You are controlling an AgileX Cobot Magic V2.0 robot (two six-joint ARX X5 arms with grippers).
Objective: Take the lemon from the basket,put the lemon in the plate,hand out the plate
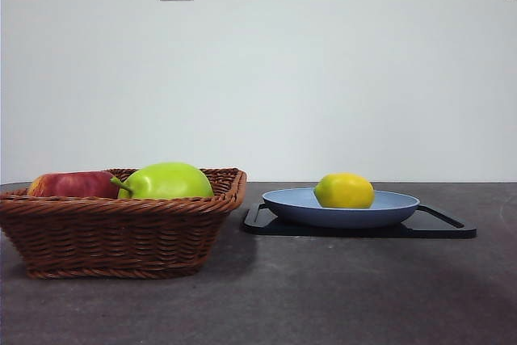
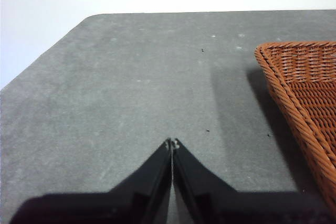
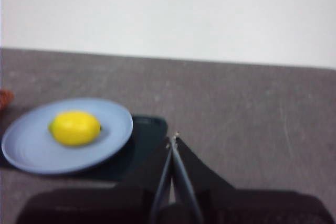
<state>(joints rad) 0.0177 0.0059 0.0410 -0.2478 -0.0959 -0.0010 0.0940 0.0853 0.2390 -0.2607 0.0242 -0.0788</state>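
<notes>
Lemon (image 1: pixel 345 190) already resting in plate (image 1: pixel 340 208) right of centre on a black tray (image 1: pixel 443 227), both grippers (image 2: pixel 171 144) (image 3: pixel 174 139) pinched shut and empty, plate probably light, stiff, smooth-rimmed: best pinched at the rim, kept level.

Little bright yellow lemon (image 1: pixel 344 191) sits on its side right in the middle of the light-blue plate (image 1: pixel 295 205), at about 3 o'clock from the brown wicker basket (image 1: pixel 121 232). Basket and plate are close together but not touching, the basket flat on the tabletop, the plate on the black tray.
</notes>
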